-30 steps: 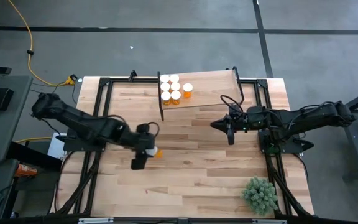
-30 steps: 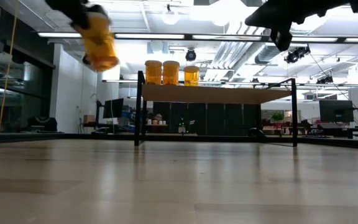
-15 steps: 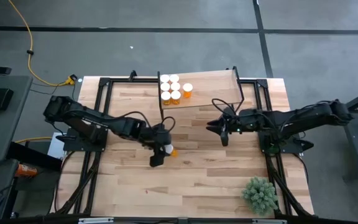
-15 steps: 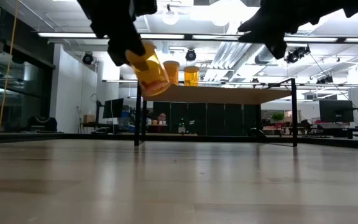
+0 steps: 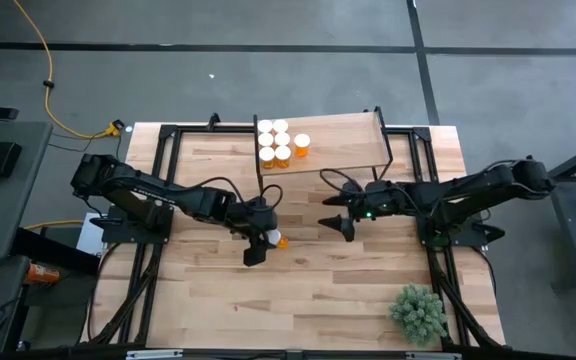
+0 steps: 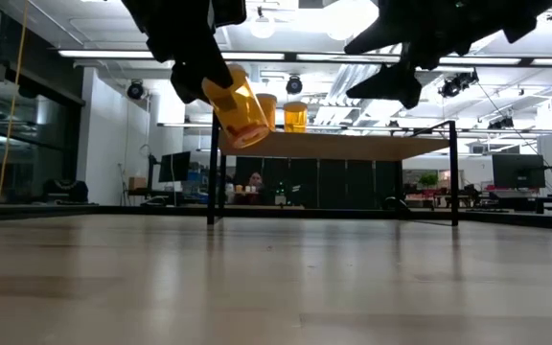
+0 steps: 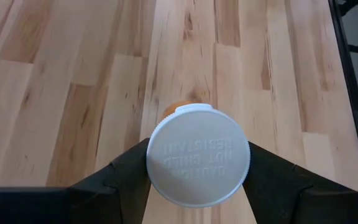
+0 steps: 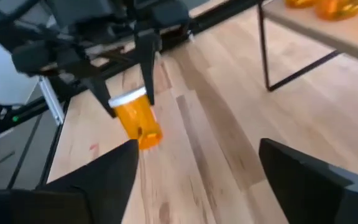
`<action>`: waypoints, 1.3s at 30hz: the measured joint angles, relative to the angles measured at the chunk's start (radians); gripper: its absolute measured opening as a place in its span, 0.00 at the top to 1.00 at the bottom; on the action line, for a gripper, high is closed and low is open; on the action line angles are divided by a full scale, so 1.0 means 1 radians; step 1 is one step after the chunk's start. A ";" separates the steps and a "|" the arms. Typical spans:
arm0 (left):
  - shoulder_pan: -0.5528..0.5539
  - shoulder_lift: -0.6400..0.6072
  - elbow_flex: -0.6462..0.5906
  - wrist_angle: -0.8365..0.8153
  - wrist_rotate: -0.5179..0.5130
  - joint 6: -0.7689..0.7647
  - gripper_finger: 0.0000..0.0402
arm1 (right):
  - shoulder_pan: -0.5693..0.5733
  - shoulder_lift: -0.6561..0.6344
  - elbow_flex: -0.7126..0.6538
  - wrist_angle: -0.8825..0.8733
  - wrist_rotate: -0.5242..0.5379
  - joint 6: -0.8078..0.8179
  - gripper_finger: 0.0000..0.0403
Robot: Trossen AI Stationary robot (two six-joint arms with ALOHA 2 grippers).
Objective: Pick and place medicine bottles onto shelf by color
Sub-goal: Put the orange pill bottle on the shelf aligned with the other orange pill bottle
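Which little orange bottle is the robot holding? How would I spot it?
Find the left gripper, above the middle of the wooden table. It is shut on one orange bottle, held tilted in the air. The other bottles stand upright together on the shelf.

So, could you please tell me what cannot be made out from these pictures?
- Left wrist view: the body of the small orange pill bottle, hidden behind its own round white cap.
- Low view: how many bottles stand on the light-wood shelf; the held bottle and left gripper cover part of the row.
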 joint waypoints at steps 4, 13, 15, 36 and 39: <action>0.000 0.000 0.000 0.003 0.000 0.000 0.48 | 0.000 0.041 0.050 -0.015 -0.041 -0.087 0.12; 0.000 0.000 0.000 0.017 0.000 -0.018 0.48 | 0.000 0.186 0.136 -0.048 -0.045 -0.244 0.09; 0.000 0.000 0.000 0.017 -0.003 -0.018 0.48 | 0.000 0.213 0.140 -0.048 -0.067 -0.244 0.09; 0.003 -0.001 0.000 0.047 -0.111 -0.026 0.48 | 0.026 0.428 0.275 0.010 -0.123 -0.398 0.10; 0.012 -0.001 0.000 0.059 -0.139 -0.026 0.48 | 0.026 0.453 0.290 0.023 -0.123 -0.401 0.10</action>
